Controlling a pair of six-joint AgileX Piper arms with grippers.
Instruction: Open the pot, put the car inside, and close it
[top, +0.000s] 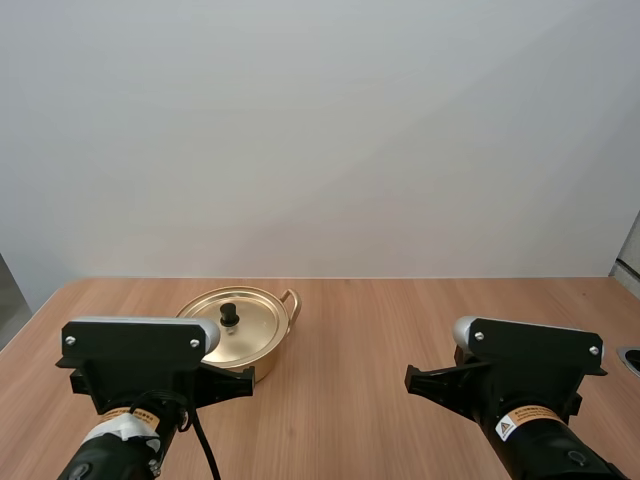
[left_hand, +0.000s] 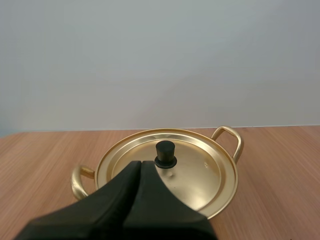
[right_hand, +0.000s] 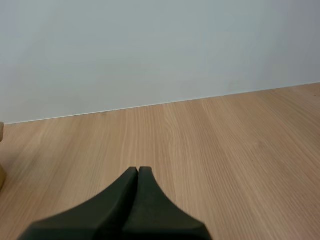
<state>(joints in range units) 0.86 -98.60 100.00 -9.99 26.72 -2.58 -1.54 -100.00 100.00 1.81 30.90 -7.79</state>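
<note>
Pot (top: 243, 330) sits lidded on the table (top: 400, 330), at about 11 o'clock from the arm bases, lid (left_hand: 170, 167) seated flush with its black knob (left_hand: 165, 153) upright at centre; no car lies on the wood, which fits either a car yet to arrive or one shut inside. Left end effector (left_hand: 141, 162), fingers pressed together on nothing, points just short of the knob; right end effector (right_hand: 138, 169), likewise closed and empty, hangs over bare wood at 2 o'clock. Any lift calls for fingers spread to straddle the knob squarely, and nothing stands in the way.

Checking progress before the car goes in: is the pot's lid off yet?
No, the lid sits on the pot.
</note>
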